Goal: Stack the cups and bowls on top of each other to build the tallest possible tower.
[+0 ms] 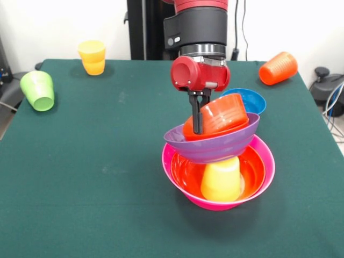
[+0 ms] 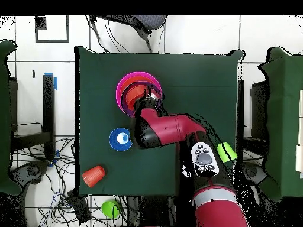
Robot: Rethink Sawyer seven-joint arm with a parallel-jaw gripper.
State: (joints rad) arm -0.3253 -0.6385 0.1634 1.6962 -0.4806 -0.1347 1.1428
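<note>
Gripper (image 1: 199, 110): pinching the rim of a small orange bowl (image 1: 220, 115), which is tilting inside the purple bowl (image 1: 212, 145).
Tower: pink bowl (image 1: 217, 201) is holding a large orange bowl (image 1: 185, 174) and an upturned yellow cup (image 1: 221, 180), sitting mid-worktop (image 1: 80, 177).
Blue bowl (image 1: 252, 99): lying just behind the tower.

Green table (image 1: 80, 161), floor cables (image 2: 35, 171)
</note>
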